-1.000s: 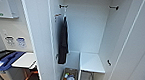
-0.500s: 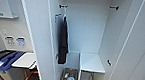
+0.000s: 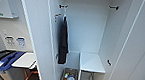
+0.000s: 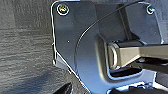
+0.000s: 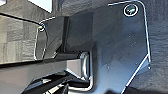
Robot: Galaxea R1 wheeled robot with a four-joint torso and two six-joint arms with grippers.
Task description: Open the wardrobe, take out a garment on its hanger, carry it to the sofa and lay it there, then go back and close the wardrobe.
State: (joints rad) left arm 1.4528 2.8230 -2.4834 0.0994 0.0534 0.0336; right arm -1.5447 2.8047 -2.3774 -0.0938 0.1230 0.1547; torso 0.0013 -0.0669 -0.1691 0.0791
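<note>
The wardrobe [image 3: 89,31] stands open in front of me in the head view. Its left door [image 3: 36,35] and right door [image 3: 140,48] are both swung out wide. A long black coat [image 3: 63,42] hangs from a black hook [image 3: 63,6] on the inner left side. Another black hook [image 3: 114,7] on the inner right side is bare. Both wrist views look down at dark wood-grain floor [image 4: 25,50] past the robot's own plate.
A low white shelf [image 3: 91,62] sits in the wardrobe's lower right, with a basket of small items [image 3: 68,79] on the bottom beside it. Left of the wardrobe stand bins with a blue lid [image 3: 4,60] and a black lid [image 3: 24,59], under a wall sign [image 3: 1,2].
</note>
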